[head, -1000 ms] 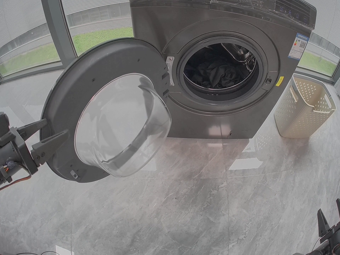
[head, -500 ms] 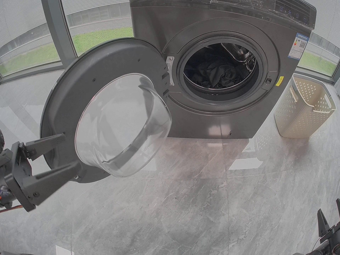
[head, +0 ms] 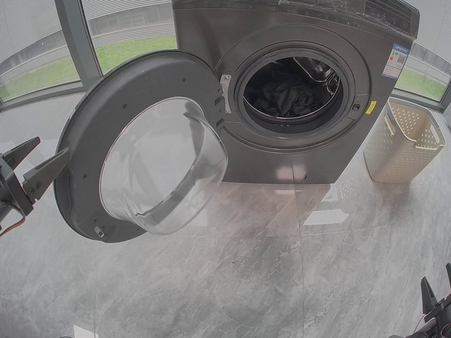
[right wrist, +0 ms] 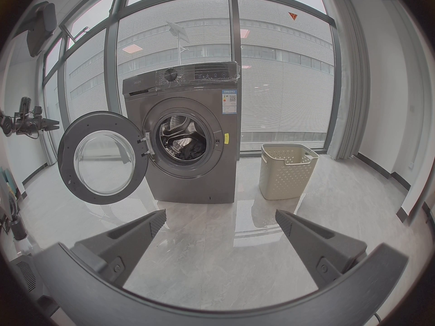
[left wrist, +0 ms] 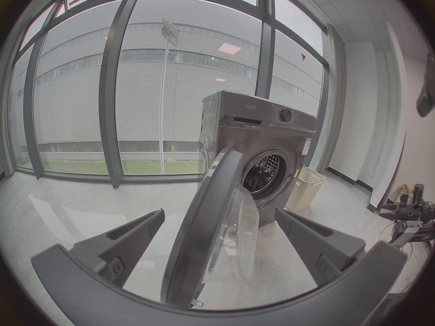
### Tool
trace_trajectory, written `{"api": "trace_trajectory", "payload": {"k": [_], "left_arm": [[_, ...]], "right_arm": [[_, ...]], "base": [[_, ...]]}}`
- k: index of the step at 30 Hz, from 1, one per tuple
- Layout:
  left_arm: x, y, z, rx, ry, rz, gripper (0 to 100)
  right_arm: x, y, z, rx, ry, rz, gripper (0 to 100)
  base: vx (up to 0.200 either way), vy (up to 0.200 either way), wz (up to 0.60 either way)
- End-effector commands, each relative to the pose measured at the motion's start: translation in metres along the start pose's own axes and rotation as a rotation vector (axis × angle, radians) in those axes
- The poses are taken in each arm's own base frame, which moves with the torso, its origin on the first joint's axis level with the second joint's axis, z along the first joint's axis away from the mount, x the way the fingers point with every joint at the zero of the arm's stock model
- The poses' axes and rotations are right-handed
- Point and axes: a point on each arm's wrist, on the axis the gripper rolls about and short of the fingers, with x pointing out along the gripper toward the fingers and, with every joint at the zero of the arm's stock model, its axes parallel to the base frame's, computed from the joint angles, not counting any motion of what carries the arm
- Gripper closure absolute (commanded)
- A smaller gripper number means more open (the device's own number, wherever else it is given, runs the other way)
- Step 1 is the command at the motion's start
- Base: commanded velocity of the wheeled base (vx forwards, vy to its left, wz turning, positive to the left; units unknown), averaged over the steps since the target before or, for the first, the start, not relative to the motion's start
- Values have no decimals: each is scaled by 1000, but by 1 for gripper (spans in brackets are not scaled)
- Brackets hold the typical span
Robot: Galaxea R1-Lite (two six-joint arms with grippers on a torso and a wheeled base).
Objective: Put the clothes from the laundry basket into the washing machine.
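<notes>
Left gripper (head: 47, 151), released, is hovering by the door's (head: 117, 104) rim; right gripper (right wrist: 217, 218) is hanging released. Clothes (head: 286, 95) are lying in the washing machine (head: 202, 24).

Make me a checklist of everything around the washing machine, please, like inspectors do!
Surface: shiny grey stone-look floor.
Job's things: washing machine with its door swung wide open; dark clothes lie inside; cream laundry basket stands on the floor at the machine's side, toward the robot's right, no clothes seen in it.
Clutter: nothing seen.
Grippers: left gripper open, fingers by the door's outer edge; right gripper open, holding nothing.
Cables: thin wire under the left gripper.
Surroundings: tall windows behind, grass outside.
</notes>
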Motion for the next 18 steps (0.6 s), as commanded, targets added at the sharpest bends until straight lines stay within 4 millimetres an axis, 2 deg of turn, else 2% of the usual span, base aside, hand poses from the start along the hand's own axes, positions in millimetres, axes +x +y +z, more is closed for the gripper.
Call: {"api": "trace_trajectory", "payload": {"k": [1, 5, 9, 10, 12, 13, 15, 18], "left_arm": [[40, 16, -10, -16, 92, 39, 0], [61, 18, -18, -25, 108, -19, 0], [62, 15, -18, -31, 96, -80, 0], [59, -1, -15, -55, 89, -225, 0], [51, -13, -12, -87, 73, -294, 0], [51, -13, -12, -87, 73, -294, 0], [37, -28, -4, -131, 46, -387, 0], [24, -36, 2, -153, 39, -440, 0]], "right_arm": [[0, 0, -5, 0, 7, 0, 0], [0, 0, -5, 0, 7, 0, 0], [0, 0, -5, 0, 7, 0, 0], [0, 0, -5, 0, 7, 0, 0], [0, 0, -5, 0, 7, 0, 0], [0, 0, -5, 0, 7, 0, 0], [0, 0, -5, 0, 7, 0, 0], [0, 0, -5, 0, 7, 0, 0]], "base": [[0, 0, 0], [0, 0, 0], [0, 0, 0], [0, 0, 0], [0, 0, 0], [0, 0, 0], [0, 0, 0], [0, 0, 0]]}}
